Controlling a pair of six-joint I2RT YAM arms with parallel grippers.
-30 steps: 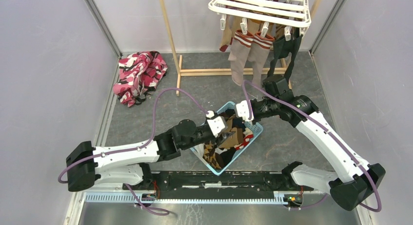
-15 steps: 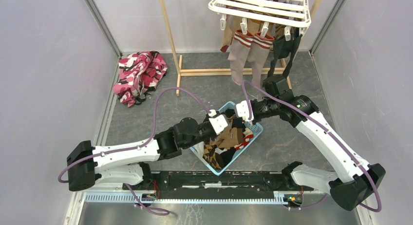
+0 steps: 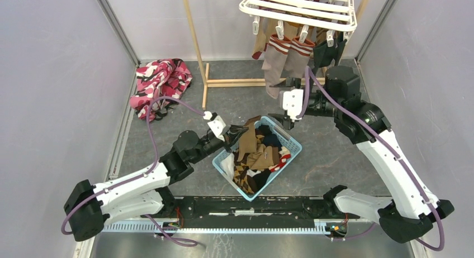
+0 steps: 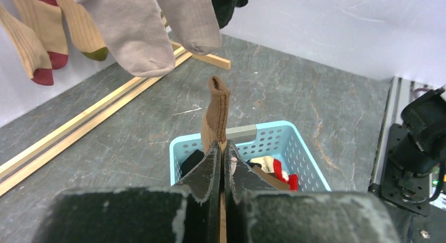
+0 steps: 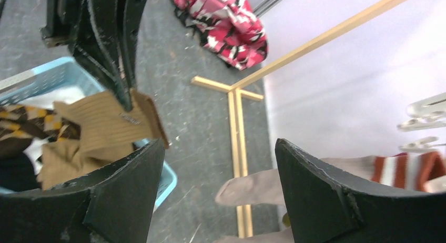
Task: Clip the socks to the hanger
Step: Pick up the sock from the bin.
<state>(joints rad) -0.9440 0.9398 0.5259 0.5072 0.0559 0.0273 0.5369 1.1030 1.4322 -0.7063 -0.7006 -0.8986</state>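
Observation:
A tan ribbed sock [image 4: 216, 106] is pinched in my left gripper [image 4: 221, 148], which is shut on it just above the left rim of the basket [image 3: 290, 143]; its cuff stands up past the fingertips. The rest of that sock [image 3: 246, 138] trails down into the basket among several mixed socks [image 3: 260, 163]. My right gripper [image 5: 218, 143] is open and holds nothing. It hangs over the floor behind the basket, its left finger near the tan sock [image 5: 105, 130]. The white hanger [image 3: 299, 6] at the back carries grey socks [image 3: 279, 62] with striped cuffs and a black sock [image 3: 327, 54].
A thin wooden stand [image 3: 246, 82] runs along the floor under the hanger. A pink, red and black cloth [image 3: 162, 85] lies at the back left. Grey walls close in both sides. Tan socks with red toes [image 4: 31, 38] hang at the left wrist view's far left.
My left gripper shut on the tan sock and drew back left, lifting it to the basket's rim. The right gripper opened, let go and rose back toward the hanger.

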